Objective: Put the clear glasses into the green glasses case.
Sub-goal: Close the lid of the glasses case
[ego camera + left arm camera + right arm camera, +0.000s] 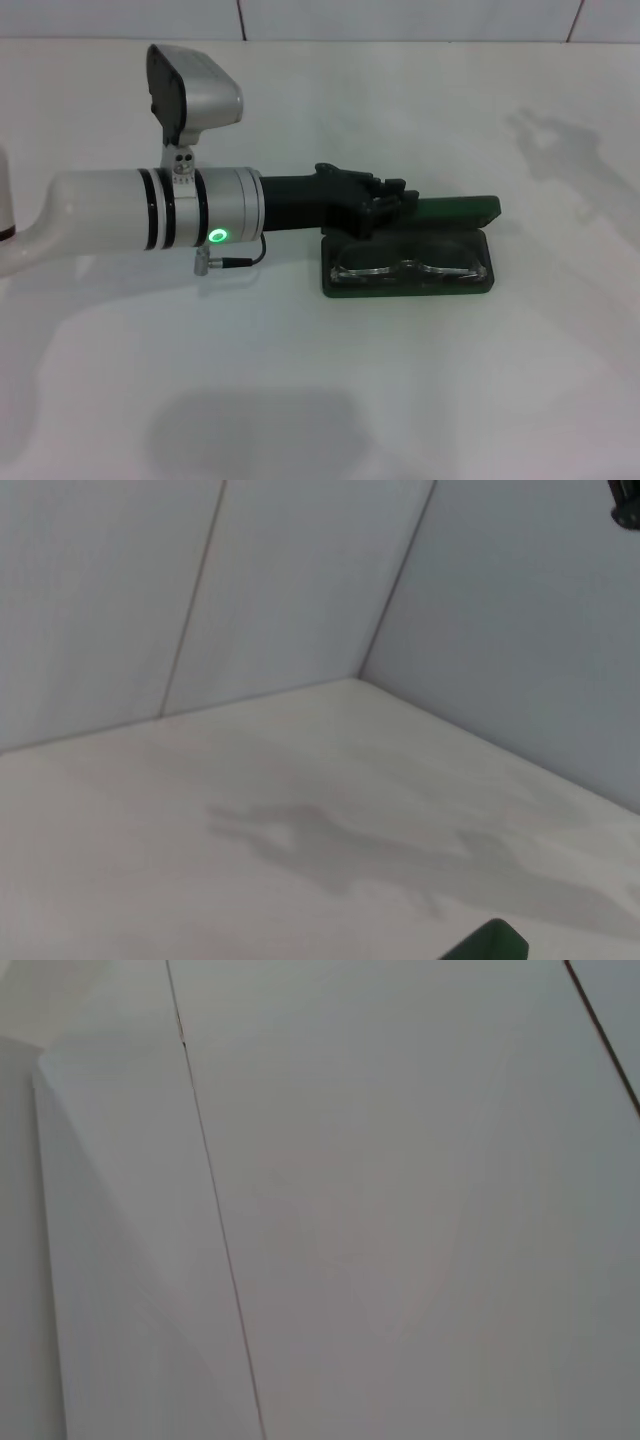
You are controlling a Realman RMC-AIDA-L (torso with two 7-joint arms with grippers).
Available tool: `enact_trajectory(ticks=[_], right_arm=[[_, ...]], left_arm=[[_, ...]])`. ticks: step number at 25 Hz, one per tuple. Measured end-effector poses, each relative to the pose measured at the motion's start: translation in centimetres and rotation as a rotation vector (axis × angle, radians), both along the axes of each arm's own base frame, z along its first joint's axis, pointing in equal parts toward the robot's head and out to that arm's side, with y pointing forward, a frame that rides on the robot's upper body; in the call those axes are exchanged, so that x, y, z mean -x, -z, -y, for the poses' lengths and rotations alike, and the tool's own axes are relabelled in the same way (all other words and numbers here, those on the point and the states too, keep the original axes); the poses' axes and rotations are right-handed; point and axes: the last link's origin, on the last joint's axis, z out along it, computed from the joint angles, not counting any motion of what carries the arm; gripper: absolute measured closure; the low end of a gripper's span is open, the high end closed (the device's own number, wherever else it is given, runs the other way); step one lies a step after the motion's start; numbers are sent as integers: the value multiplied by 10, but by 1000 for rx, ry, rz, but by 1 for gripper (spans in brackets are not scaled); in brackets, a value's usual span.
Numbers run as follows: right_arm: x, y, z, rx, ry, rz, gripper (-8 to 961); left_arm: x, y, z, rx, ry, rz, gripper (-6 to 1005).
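- While the green glasses case (408, 262) lies open mid-worktop (500, 380), we see the clear glasses (408, 266) inside it.
- Our left gripper (392, 200) reaches its raised lid (finger spread: slightly open).

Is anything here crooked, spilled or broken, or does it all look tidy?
Nothing stands out. The clear glasses lie flat and straight inside the open green glasses case, which sits square on the white table. The left gripper is at the case's raised lid. No spill or damage shows.
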Motion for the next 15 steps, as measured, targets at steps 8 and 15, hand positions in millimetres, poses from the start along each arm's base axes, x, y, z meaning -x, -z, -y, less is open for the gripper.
enact_trajectory(ticks=[8, 15], right_arm=[[-4, 3, 0, 8, 19, -14, 796], [-5, 2, 1, 7, 23, -15, 795]], left_arm=[[-1, 1, 6, 30, 29, -1, 784], [0, 3, 16, 65, 72, 0, 784]])
